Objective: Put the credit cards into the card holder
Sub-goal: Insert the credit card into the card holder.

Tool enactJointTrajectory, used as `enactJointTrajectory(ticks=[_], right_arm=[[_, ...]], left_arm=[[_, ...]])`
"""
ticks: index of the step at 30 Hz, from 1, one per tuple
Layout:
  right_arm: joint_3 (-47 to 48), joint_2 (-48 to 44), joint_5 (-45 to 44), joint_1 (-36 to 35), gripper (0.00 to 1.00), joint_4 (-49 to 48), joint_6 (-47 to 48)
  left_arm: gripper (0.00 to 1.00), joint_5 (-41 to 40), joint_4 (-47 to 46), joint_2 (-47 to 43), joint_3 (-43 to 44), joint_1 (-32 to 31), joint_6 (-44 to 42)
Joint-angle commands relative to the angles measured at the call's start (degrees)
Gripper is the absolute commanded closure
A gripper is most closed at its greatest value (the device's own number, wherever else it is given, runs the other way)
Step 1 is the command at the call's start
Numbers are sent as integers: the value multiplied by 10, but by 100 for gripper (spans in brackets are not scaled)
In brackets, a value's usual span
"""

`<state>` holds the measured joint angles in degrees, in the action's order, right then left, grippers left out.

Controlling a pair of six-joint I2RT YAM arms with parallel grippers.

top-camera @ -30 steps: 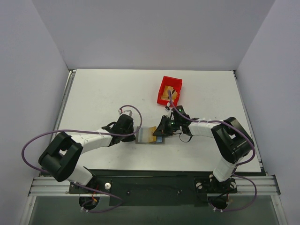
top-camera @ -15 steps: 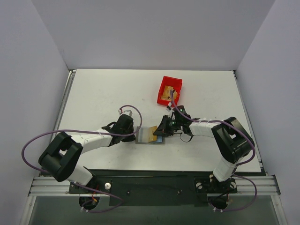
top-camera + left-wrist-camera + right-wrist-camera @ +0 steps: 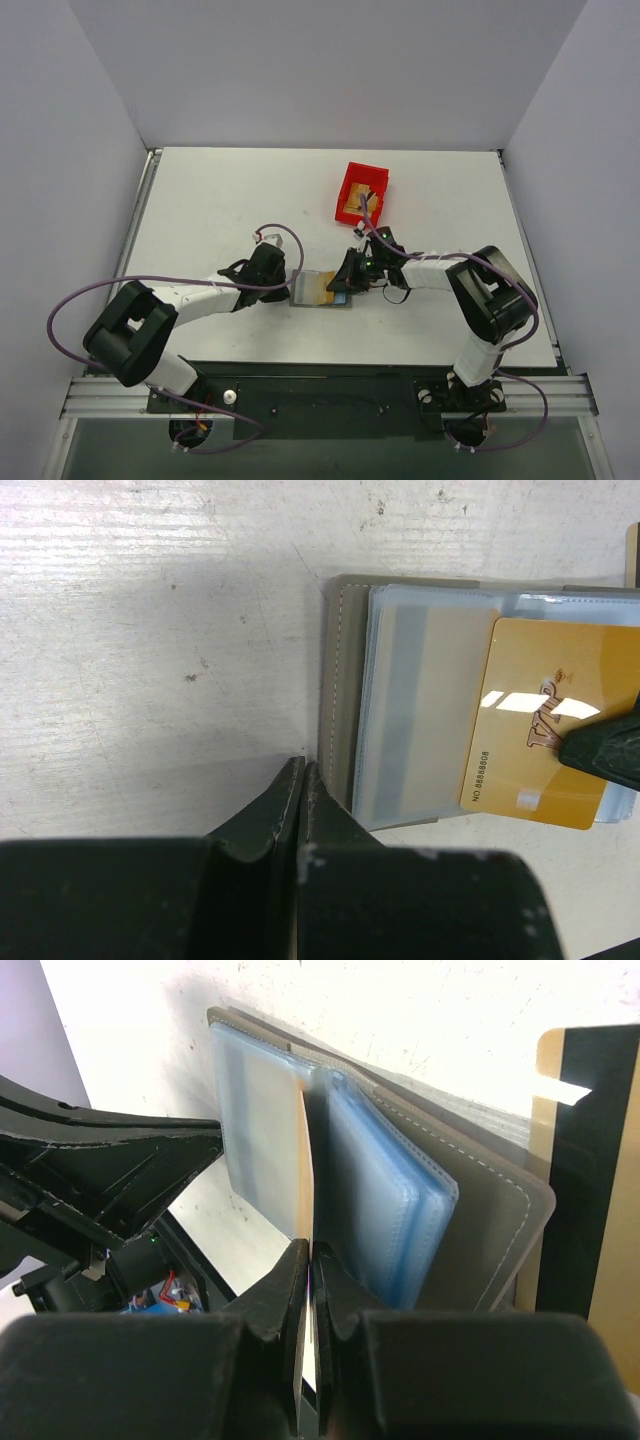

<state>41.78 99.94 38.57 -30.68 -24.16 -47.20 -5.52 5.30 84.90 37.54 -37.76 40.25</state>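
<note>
Card holder [image 3: 345, 700] lies open on bench [image 3: 220, 200], front ctr, btwn both arms. Gold VIP credit card [image 3: 530, 730] overlaps its clear sleeves, pinched in right gripper [image 3: 312, 1260] jaws. Left gripper [image 3: 302, 775] jaws closed, tips at holder's grey edge. Red bin [image 3: 362, 190] beyond.

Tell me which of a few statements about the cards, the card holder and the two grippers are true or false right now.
1. The card holder lies open on the table. True.
2. The right gripper is shut on a gold card. True.
3. The left gripper is holding a card. False: it is shut with its tips at the holder's edge, and no card is between them.
4. The red bin is empty. False: a gold-tan card lies in it.
</note>
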Motion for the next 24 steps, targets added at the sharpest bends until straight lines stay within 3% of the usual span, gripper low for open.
enactJointTrajectory(ticks=[1, 24], right_arm=[[22, 9, 8, 4, 100, 11, 4], [44, 63, 28, -4, 100, -25, -14]], left_arm=[[100, 5, -6, 10, 14, 1, -3], [100, 11, -7, 25, 24, 1, -8]])
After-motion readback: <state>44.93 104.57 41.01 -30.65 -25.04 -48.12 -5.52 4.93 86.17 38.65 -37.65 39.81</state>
